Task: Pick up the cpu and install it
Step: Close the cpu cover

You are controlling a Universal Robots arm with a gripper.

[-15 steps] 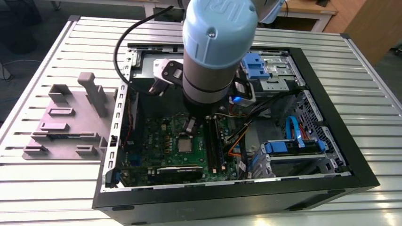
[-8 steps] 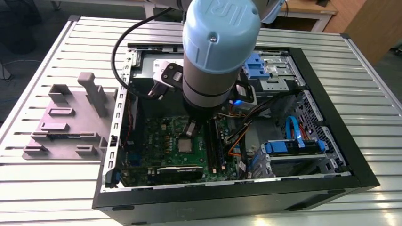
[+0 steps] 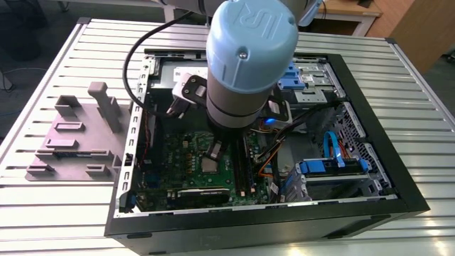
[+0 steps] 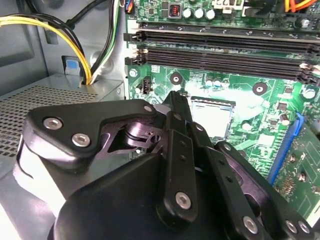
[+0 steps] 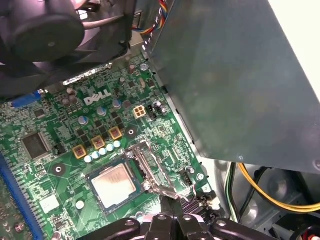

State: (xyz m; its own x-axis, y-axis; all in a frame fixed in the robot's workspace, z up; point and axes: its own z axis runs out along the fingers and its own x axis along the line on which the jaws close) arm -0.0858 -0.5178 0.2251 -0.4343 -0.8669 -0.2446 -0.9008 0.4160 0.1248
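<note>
Narrowed, empty pincer (image 4: 175, 100) hovers beside 1 cpu (image 5: 114, 184) seated in its socket (image 5: 131, 172).

A ribbed, pale metal table (image 3: 64, 58) carries an open black computer case (image 3: 384, 160) and, just beside it toward the exterior view's left, a mauve-grey plastic tray (image 3: 71, 144) with upright blocks

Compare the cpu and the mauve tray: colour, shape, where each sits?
The cpu is a small flat square with a shiny silver top; the mauve tray is far larger, matte plastic, with upright blocks. The cpu lies on the green motherboard inside the computer case; the tray rests outside on the slatted table, on the exterior view's left. Both lie flat.
</note>
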